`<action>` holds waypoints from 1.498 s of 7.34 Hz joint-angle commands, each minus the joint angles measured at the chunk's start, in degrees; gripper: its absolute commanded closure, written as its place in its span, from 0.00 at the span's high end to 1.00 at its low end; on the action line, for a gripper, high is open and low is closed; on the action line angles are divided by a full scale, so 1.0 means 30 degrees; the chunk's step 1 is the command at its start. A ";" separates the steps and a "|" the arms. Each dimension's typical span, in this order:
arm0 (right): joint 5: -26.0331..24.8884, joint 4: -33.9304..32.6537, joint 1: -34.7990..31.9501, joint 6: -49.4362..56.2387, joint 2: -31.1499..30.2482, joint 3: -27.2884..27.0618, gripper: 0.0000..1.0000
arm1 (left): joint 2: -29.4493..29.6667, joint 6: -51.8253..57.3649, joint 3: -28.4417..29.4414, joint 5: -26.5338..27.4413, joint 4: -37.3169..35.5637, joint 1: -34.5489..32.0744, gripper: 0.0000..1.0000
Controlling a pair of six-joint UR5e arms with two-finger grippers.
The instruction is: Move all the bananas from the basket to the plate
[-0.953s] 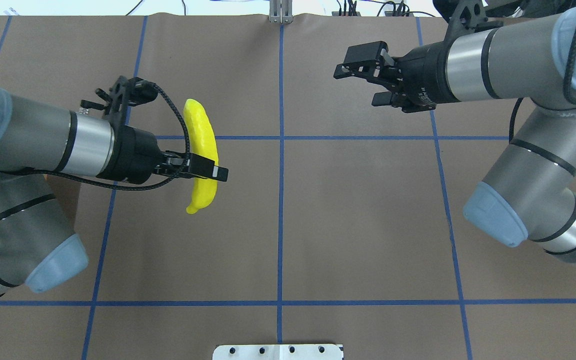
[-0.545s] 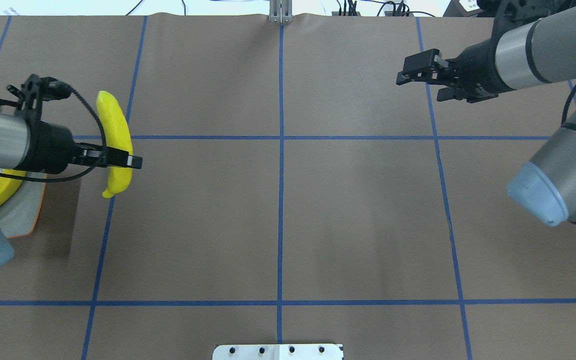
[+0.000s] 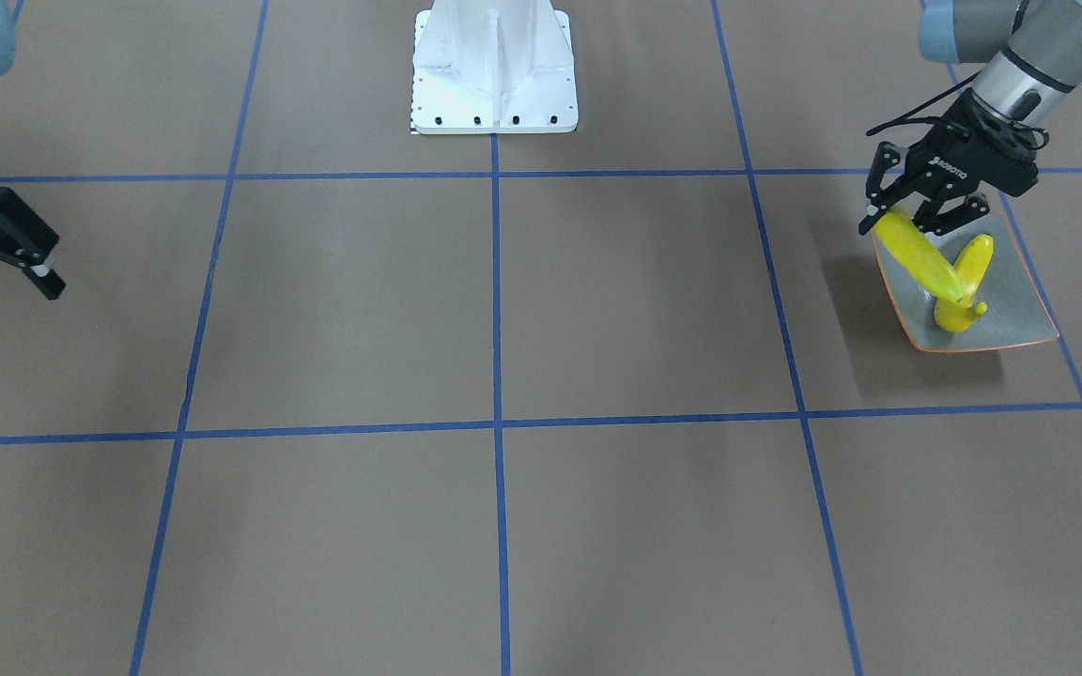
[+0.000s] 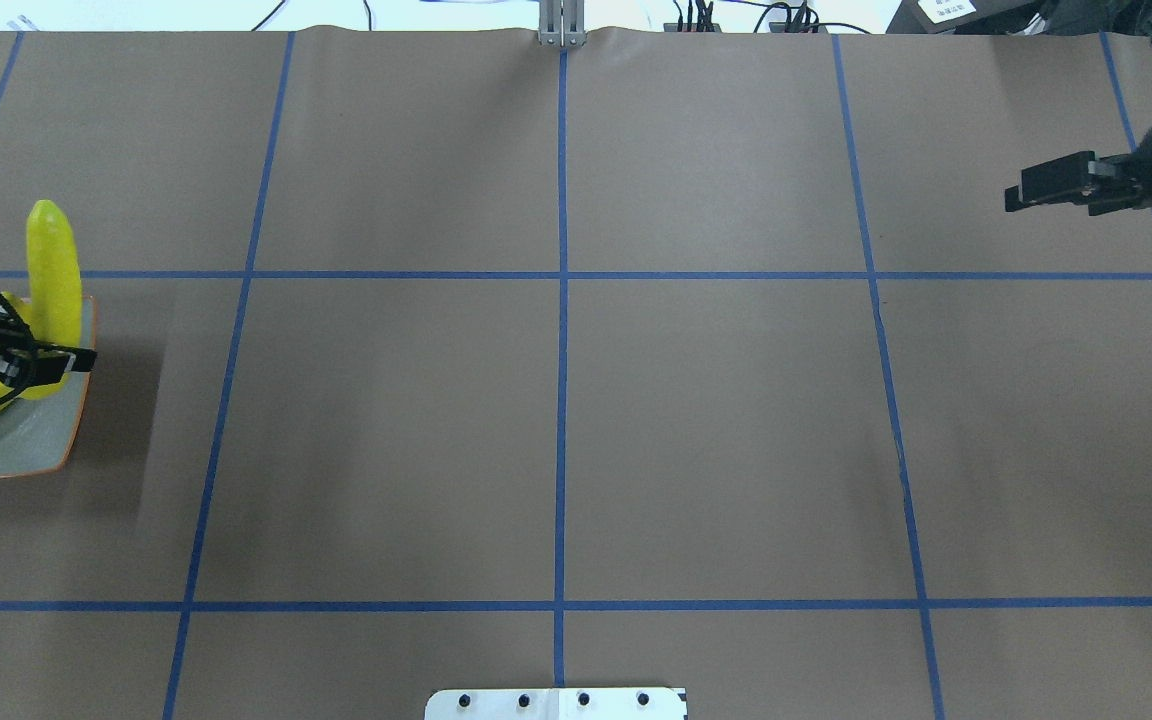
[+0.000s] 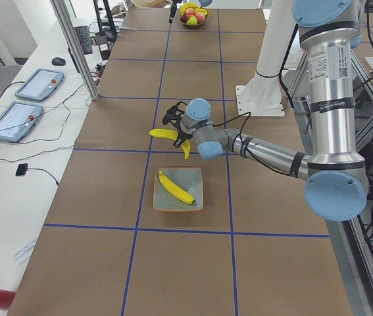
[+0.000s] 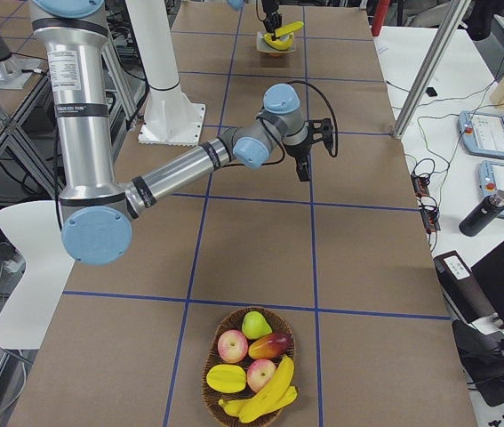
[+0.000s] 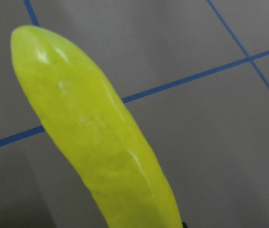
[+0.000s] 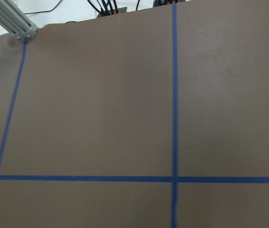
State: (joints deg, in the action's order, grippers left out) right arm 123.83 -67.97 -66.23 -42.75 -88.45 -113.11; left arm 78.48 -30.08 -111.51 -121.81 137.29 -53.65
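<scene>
One banana (image 3: 919, 255) is up in the air at the edge of the plate (image 3: 1011, 312), pinched across its middle by the left gripper (image 3: 904, 228), whose fingers clamp tight on it. A second banana (image 3: 969, 270) lies inside the plate, just beside the held one. Far down the table at the robot's right end, the basket (image 6: 204, 384) holds two more bananas (image 6: 265, 393) among other fruit. The right gripper (image 3: 4, 289) hangs above the table, jaws spread, holding nothing.
</scene>
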 commanded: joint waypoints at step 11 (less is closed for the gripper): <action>0.3782 0.0069 -0.7535 1.5313 -0.2273 0.5671 1.00 | -0.1523 0.2353 -0.0733 -0.0193 -0.2134 -0.1145 1.00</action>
State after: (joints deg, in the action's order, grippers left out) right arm 135.17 -67.90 -86.62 -2.93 -94.87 -99.17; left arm 73.03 -22.95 -111.41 -117.28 132.45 -53.49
